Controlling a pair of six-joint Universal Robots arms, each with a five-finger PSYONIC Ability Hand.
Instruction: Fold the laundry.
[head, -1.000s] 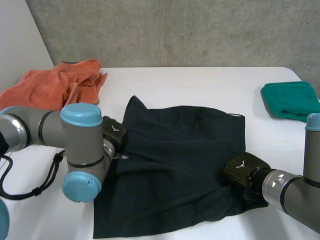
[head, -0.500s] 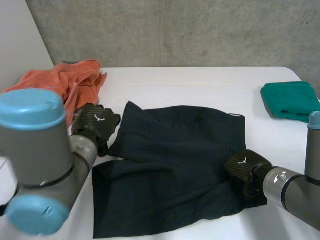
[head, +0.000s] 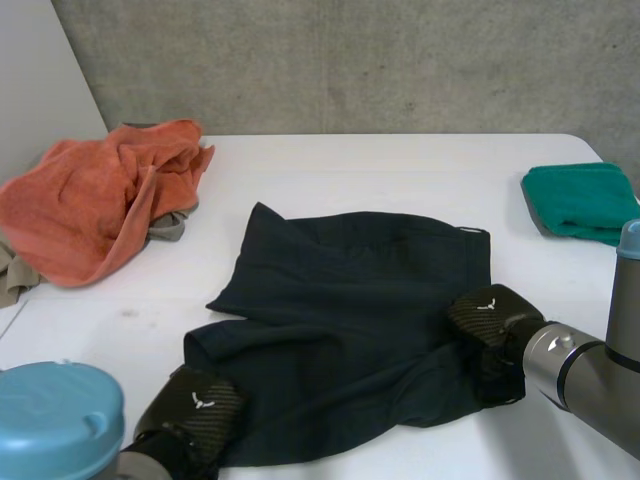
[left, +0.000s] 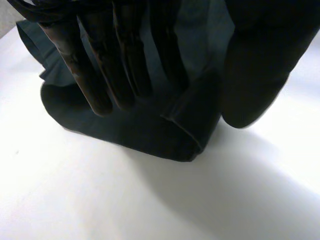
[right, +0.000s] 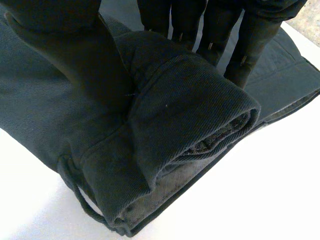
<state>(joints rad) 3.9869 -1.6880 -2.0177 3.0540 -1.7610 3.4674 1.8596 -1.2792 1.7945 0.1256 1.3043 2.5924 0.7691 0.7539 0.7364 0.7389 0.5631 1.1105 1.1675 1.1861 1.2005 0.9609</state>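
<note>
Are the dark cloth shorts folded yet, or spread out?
Mostly spread: the dark cloth shorts lie flat on the white table, only the near corners rolled up, pinched by the left hand and right hand.

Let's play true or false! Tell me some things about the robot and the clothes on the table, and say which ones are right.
1. The dark shorts lie in the middle of the white table. True.
2. The green towel lies on top of the shorts. False: it sits folded, apart from them, near the table's right edge.
3. The right hand pinches a fold at the shorts' edge between thumb and fingers. True.
4. The orange cloth is neatly folded. False: it is a crumpled heap at the table's far left.
5. The left hand is on the orange cloth. False: it is at the near corner of the shorts.
</note>
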